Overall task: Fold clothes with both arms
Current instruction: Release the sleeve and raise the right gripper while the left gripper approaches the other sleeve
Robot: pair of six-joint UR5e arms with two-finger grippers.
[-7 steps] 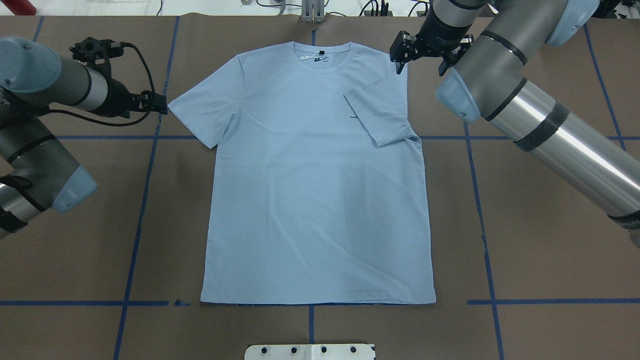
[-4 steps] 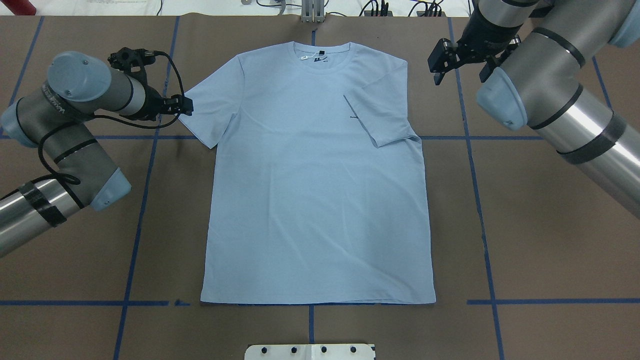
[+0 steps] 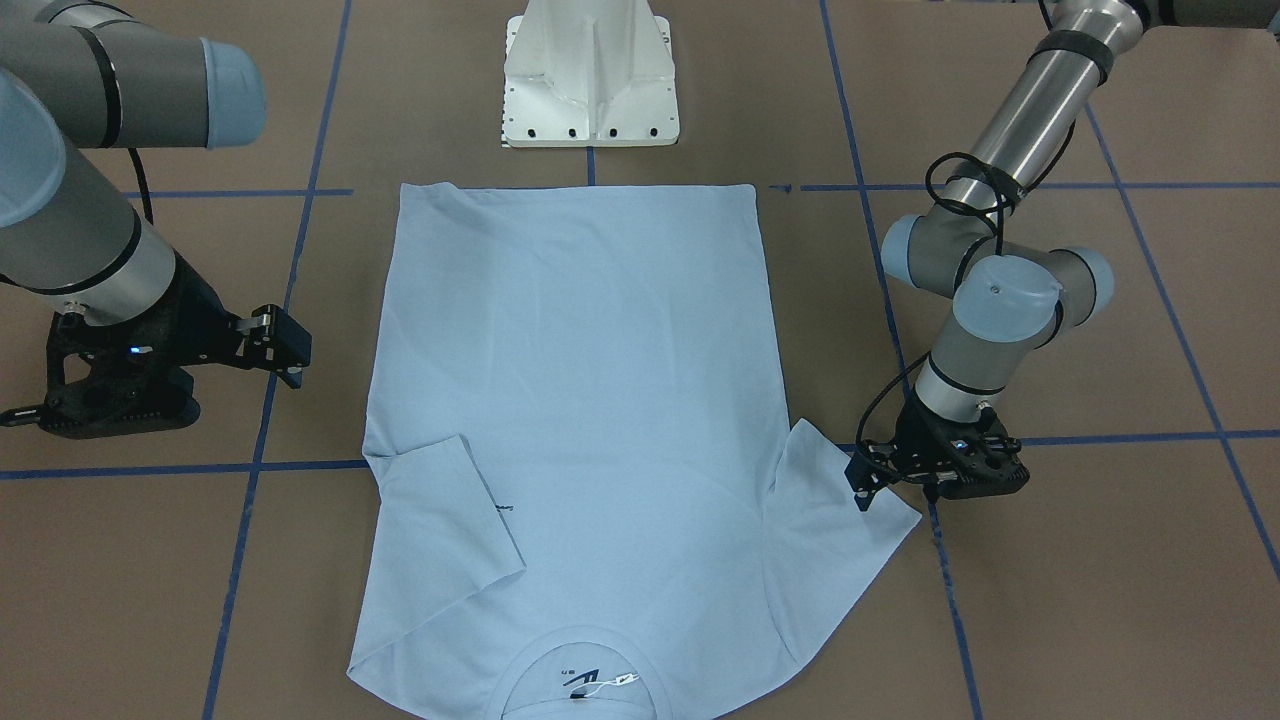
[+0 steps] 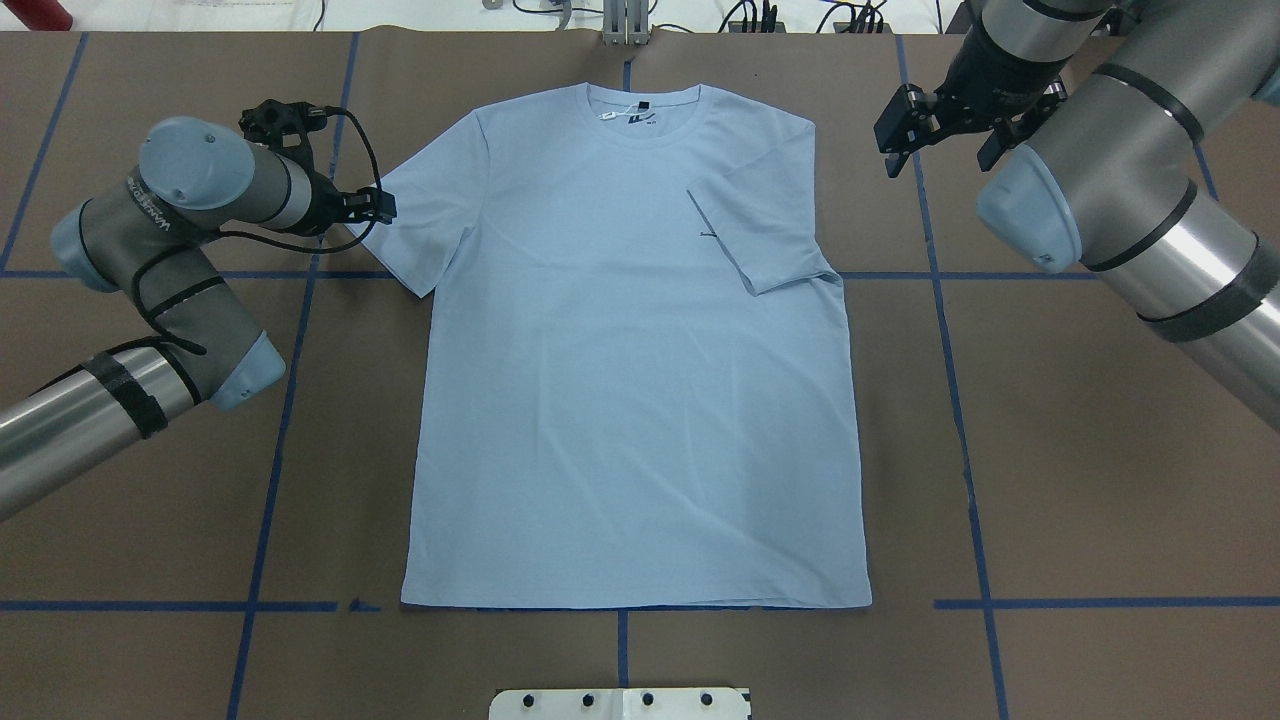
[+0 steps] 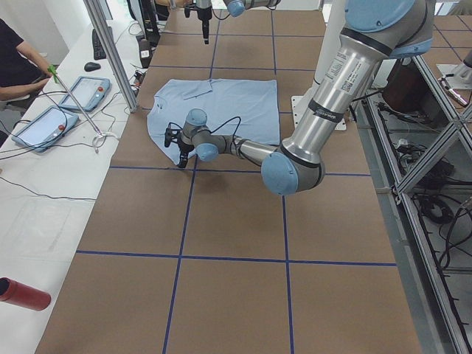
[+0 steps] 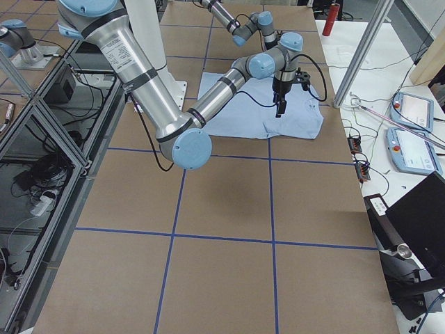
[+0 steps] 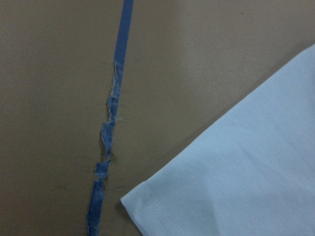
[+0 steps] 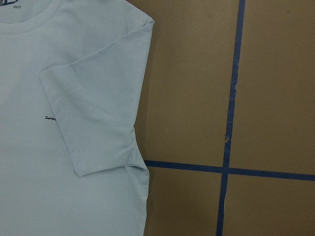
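Note:
The light blue T-shirt [image 4: 630, 380] lies flat on the brown table, collar at the far edge. One sleeve [image 4: 765, 225] is folded inward over the chest, also shown in the right wrist view [image 8: 93, 113]. The other sleeve [image 4: 420, 215] lies spread out. My left gripper [image 4: 385, 207] sits low at that sleeve's outer tip, open, with its fingers either side of the hem [image 3: 862, 487]. The left wrist view shows the sleeve corner [image 7: 147, 204] beside bare table and torn blue tape. My right gripper [image 4: 893, 135] hangs open and empty above bare table beside the shirt's shoulder [image 3: 285, 345].
The white pedestal base [image 3: 590, 80] stands at the near edge behind the shirt's hem. Blue tape lines [image 4: 955, 400] grid the table. In the exterior left view a person [image 5: 15, 66] sits at a side bench with tablets, and a red bottle [image 5: 22, 293] lies there.
My left gripper has moved right to reach the spread sleeve's tip. My right gripper has moved right, off the shirt's shoulder and away from the folded sleeve.

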